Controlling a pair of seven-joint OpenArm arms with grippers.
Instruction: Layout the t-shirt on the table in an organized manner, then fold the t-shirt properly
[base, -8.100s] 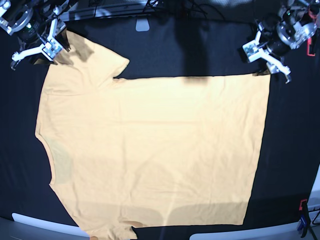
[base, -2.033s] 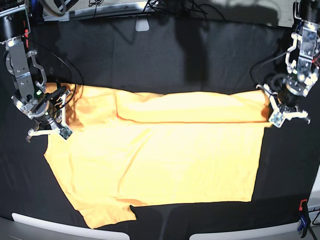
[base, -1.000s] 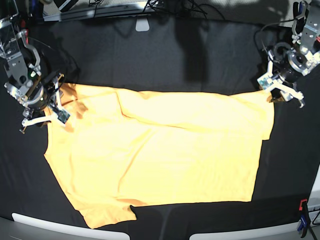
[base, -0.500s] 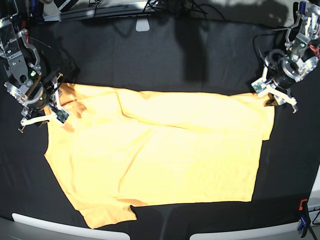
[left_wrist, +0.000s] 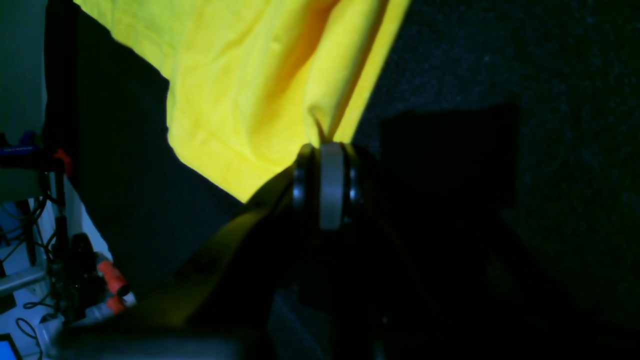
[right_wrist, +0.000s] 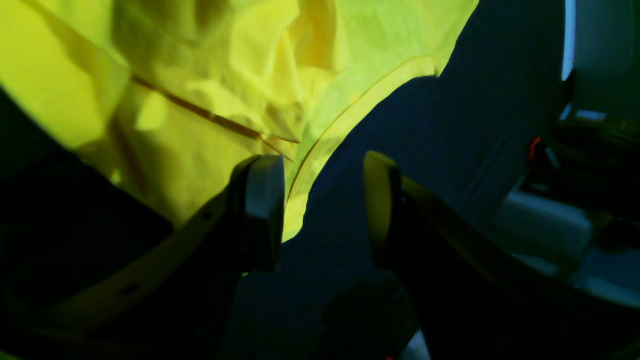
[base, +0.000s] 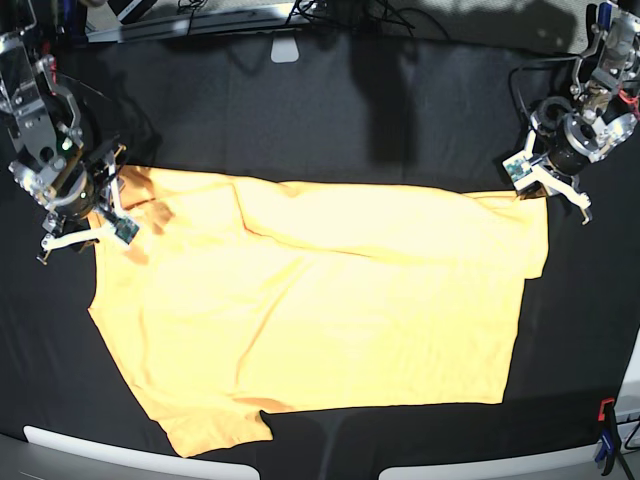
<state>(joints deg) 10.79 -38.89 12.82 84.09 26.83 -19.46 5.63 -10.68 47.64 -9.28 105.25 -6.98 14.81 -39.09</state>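
The pale yellow-orange t-shirt (base: 320, 300) lies spread on the black table (base: 300, 110), with its far edge doubled over in a slanted band and one sleeve at the near left. My left gripper (base: 548, 188) is at the shirt's far right corner. In the left wrist view it (left_wrist: 324, 150) is shut, with a pleat of the t-shirt (left_wrist: 240, 90) pinched between the fingers. My right gripper (base: 92, 226) is at the shirt's far left corner. In the right wrist view it (right_wrist: 320, 172) is open, and the t-shirt's (right_wrist: 210, 65) edge lies by one finger (right_wrist: 262, 195).
A red-and-black clamp (base: 605, 412) sits at the near right edge. A small white piece (base: 285, 48) lies at the far edge, with cables behind it. Pale strips (base: 80, 450) run along the near edge. Black cloth shows all around the shirt.
Since two seconds ago both grippers have moved toward the far edge, drawing the folded band wider. In the last half second the left gripper shifted slightly; the right arm barely moved.
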